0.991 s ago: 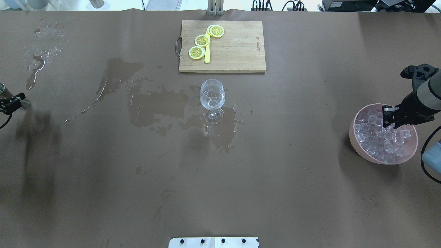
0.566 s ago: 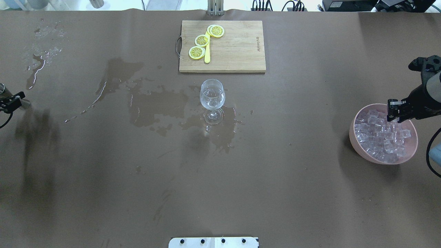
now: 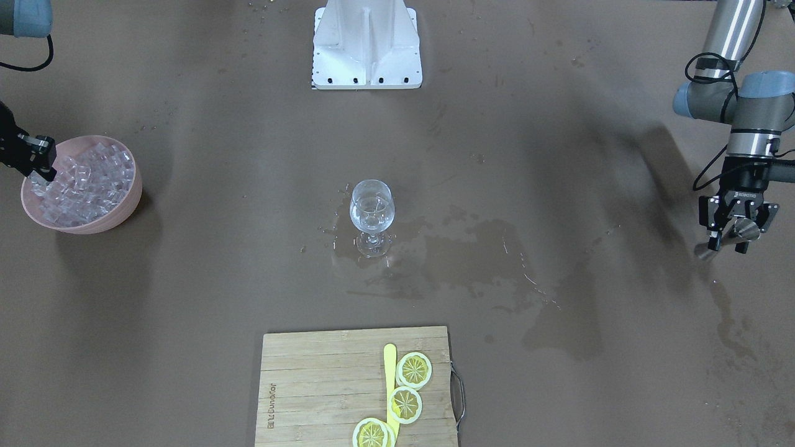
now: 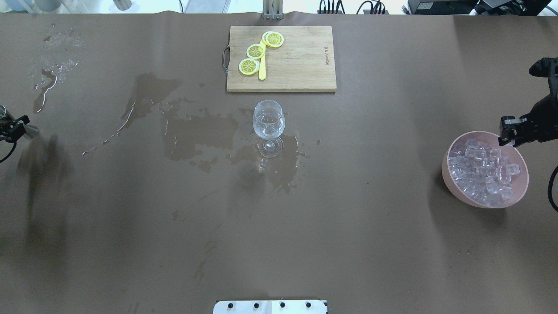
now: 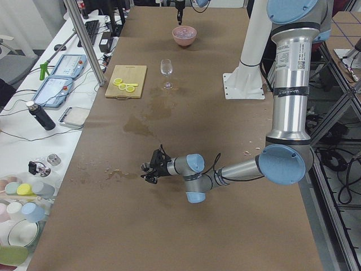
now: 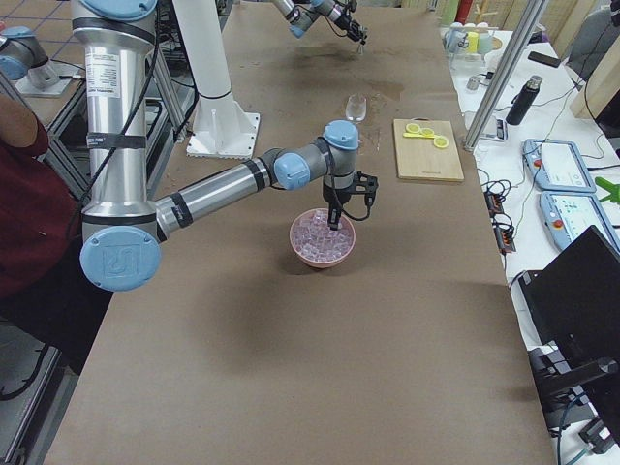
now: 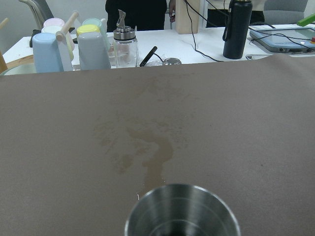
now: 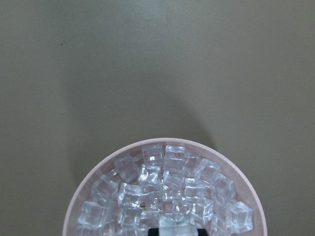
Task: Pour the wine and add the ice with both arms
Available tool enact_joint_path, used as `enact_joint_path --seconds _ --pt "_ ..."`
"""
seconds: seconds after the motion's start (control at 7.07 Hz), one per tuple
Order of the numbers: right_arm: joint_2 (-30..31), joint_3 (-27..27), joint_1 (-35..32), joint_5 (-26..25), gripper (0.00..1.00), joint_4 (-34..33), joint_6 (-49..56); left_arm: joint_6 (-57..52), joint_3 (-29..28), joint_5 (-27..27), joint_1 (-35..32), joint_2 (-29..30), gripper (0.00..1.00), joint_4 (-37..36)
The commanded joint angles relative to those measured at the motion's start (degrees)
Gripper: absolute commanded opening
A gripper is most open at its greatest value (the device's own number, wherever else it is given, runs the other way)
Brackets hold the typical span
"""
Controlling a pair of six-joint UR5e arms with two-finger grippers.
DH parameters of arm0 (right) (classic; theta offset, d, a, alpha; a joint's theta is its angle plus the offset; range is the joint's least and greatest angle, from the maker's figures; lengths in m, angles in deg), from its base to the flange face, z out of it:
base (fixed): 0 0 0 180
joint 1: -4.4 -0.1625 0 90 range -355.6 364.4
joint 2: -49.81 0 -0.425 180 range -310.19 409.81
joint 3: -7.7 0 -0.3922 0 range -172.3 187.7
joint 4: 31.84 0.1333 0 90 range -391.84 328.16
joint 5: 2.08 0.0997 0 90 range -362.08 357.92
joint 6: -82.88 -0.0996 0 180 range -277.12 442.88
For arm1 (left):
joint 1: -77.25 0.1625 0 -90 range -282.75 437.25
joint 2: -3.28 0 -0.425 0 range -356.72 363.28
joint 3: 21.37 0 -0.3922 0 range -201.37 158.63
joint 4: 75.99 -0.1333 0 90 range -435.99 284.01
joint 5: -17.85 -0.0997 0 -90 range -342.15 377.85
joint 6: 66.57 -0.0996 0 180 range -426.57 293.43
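Brown, wet-stained worktop [image 4: 392,218]; cluttered desk [image 7: 197,54] beyond. Left jaws clamp a steel cup [image 7: 179,209]; right jaws pinch an ice cube [image 8: 177,223] over the bowl [image 4: 455,194].

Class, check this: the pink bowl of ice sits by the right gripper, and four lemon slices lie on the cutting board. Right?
No: three lemon slices, not four, lie on the cutting board, as the overhead view shows. The rest holds.

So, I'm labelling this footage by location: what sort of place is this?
Probably a robotics lab, not a bar: left arm and right arm at a white base, teach pendants and cables on the side bench.
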Motion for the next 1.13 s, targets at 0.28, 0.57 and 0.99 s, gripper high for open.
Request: enact_joint_path --seconds 0.28,0.57,0.99 --pt "0.6 2.1 -0.4 -0.1 0.07 -0.2 0.0 0.5 -0.1 0.0 0.1 0.2 0.29 0.3" --pt "0.6 2.1 -0.7 0.0 0.08 -0.2 0.0 0.6 0.0 0.0 0.1 0.2 0.25 0.4" --pt "0.7 3.4 -0.7 0.1 0.08 -0.2 0.0 0.7 0.6 0.0 0.0 0.4 0.19 0.4"
